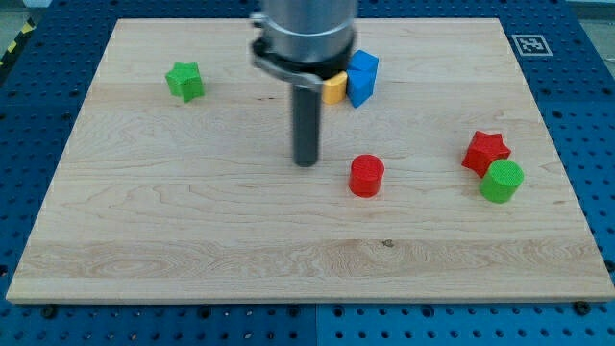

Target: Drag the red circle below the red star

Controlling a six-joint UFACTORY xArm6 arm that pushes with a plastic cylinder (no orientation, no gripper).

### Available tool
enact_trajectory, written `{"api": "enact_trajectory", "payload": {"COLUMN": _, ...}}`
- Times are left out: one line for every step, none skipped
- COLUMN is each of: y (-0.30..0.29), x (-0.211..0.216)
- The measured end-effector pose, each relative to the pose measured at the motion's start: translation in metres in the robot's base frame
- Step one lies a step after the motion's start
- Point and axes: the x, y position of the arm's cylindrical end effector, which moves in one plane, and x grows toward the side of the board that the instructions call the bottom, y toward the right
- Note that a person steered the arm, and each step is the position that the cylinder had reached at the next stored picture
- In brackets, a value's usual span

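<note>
Near the middle of the wooden board (pixel 192 240), my tip (pixel 306 163) stood on the wood; it held nothing and touched no block; the red circle (pixel 366 177) sat just to the view's right of it, with a small gap; the red star (pixel 485 152) was well off to the view's right, touching a green circle (pixel 502 182); a green star (pixel 184 81) sat at the view's top left; a blue block (pixel 362 78) and a yellow block (pixel 333 89) sat behind the arm.

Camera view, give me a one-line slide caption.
My tip rests left of the red circle block; the red star block touches a green circle block at the wooden board's right.
</note>
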Motion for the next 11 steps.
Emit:
{"api": "enact_trajectory", "payload": {"y": -0.008, "x": 0.027}}
{"api": "enact_trajectory", "payload": {"y": -0.007, "x": 0.034}}
{"api": "enact_trajectory", "payload": {"y": 0.002, "x": 0.034}}
{"api": "enact_trajectory", "payload": {"y": 0.064, "x": 0.034}}
{"api": "enact_trajectory", "payload": {"y": 0.118, "x": 0.034}}
{"api": "enact_trajectory", "payload": {"y": 0.134, "x": 0.034}}
{"api": "enact_trajectory", "payload": {"y": 0.125, "x": 0.025}}
{"api": "enact_trajectory", "payload": {"y": 0.129, "x": 0.011}}
{"api": "enact_trajectory", "payload": {"y": 0.149, "x": 0.01}}
{"api": "enact_trajectory", "payload": {"y": 0.181, "x": 0.015}}
{"api": "enact_trajectory", "payload": {"y": 0.193, "x": 0.016}}
